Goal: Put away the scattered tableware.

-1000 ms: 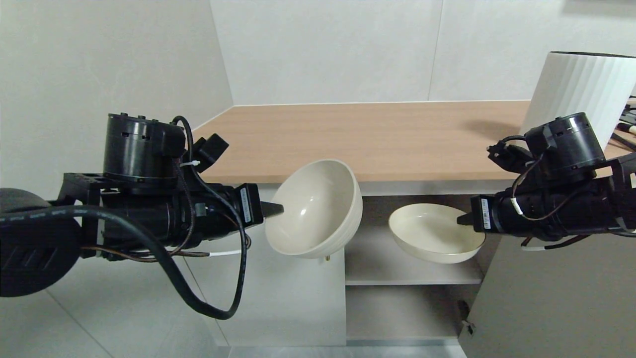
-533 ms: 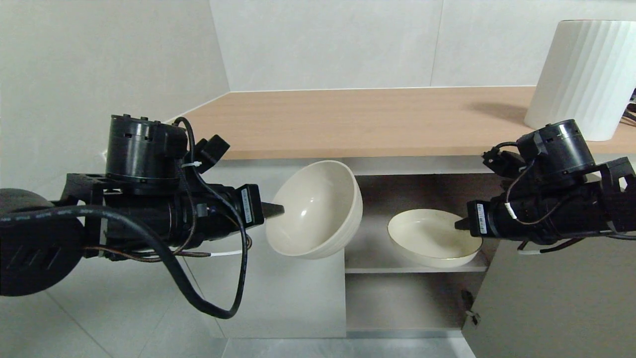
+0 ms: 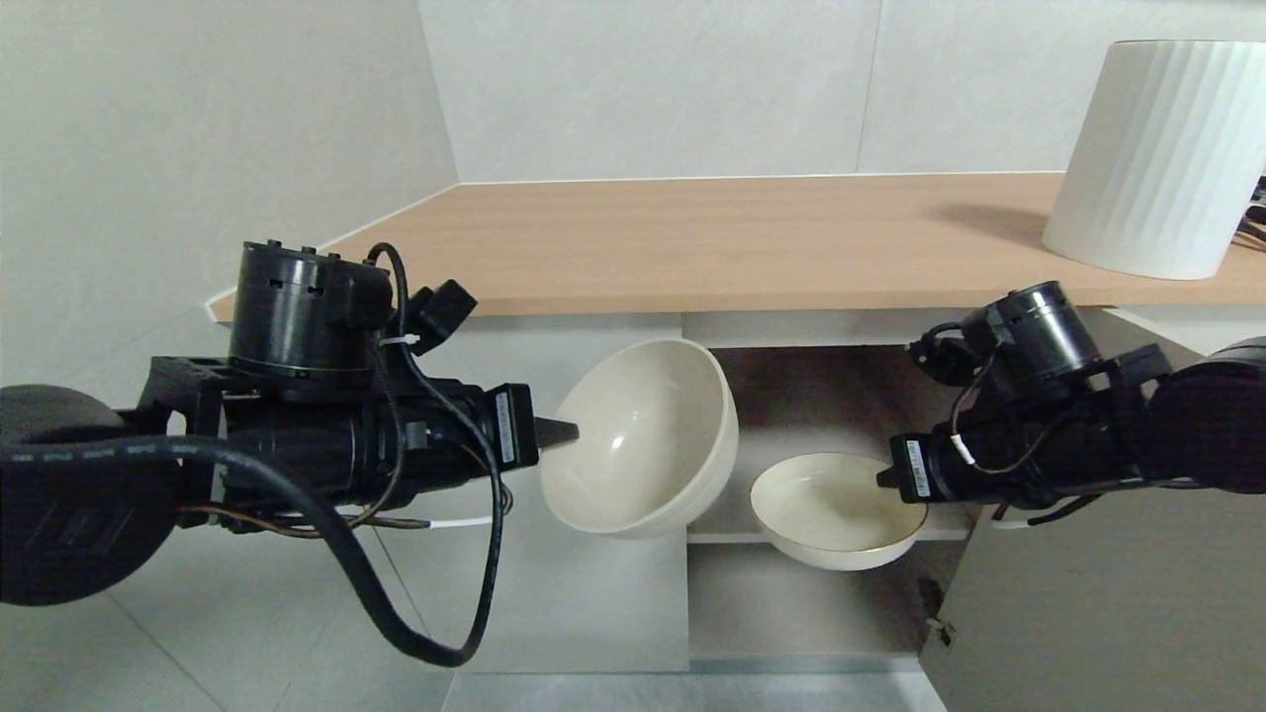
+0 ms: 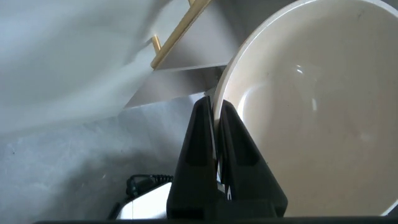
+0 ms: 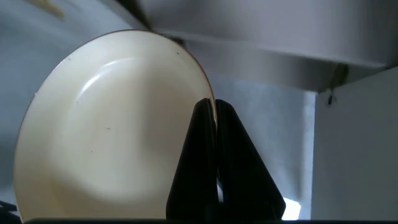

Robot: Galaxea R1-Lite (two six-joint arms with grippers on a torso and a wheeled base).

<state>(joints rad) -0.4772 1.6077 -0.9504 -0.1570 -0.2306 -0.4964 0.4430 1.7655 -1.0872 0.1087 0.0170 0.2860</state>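
**Tableware gripped on both sides**

Left of centre, the left gripper pinches the rim of a deep cream bowl, which is tipped on its side. Lower right of centre, the right gripper clamps the rim of a shallow dish at the front edge of the cabinet shelf.

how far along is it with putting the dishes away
Done: nothing looks stored yet. In hand: the left gripper grips the deep bowl by its rim, the right gripper the shallow dish likewise, both before the open cupboard. Left: set both on the shelf and release.
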